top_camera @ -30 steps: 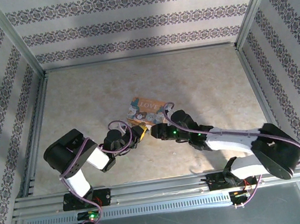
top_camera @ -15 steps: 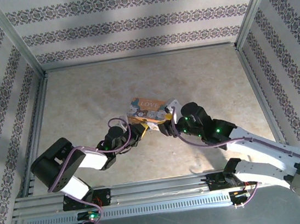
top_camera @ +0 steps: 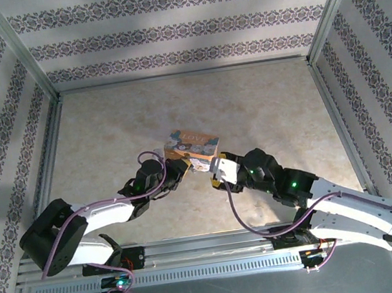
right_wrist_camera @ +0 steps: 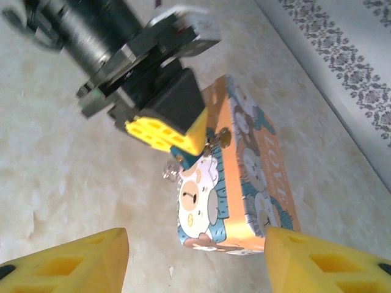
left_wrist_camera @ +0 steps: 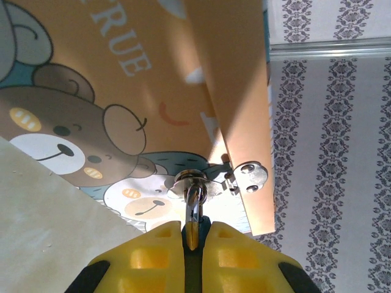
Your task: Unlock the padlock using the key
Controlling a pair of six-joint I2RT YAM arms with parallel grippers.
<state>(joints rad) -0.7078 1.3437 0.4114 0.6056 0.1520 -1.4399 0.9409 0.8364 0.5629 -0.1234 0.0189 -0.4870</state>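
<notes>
- The table point(top_camera: 107, 129) carries one patterned box point(top_camera: 194, 141) near its middle, where both arms can reach it. They come at its near end from either side.
- The box has its latch end turned toward the arms, probably so that a key can get at whatever hangs there.
- The right gripper point(right_wrist_camera: 197, 247) faces that end with its jaws spread wide and nothing between them. It looks ready either to take something or to steady the box.
- The left gripper point(left_wrist_camera: 194, 229) is pinched narrow on a thin silvery piece that rises to the box's latch ring point(left_wrist_camera: 191, 179).
- I take that piece to be the padlock point(left_wrist_camera: 193, 206), hooked through the ring at the box's corner. Gripping it there would hold the lock steady for the key.
- A small silvery bit point(right_wrist_camera: 170, 171) sits just beside the box's end, but it is too blurred to tell whether it is the key.
</notes>
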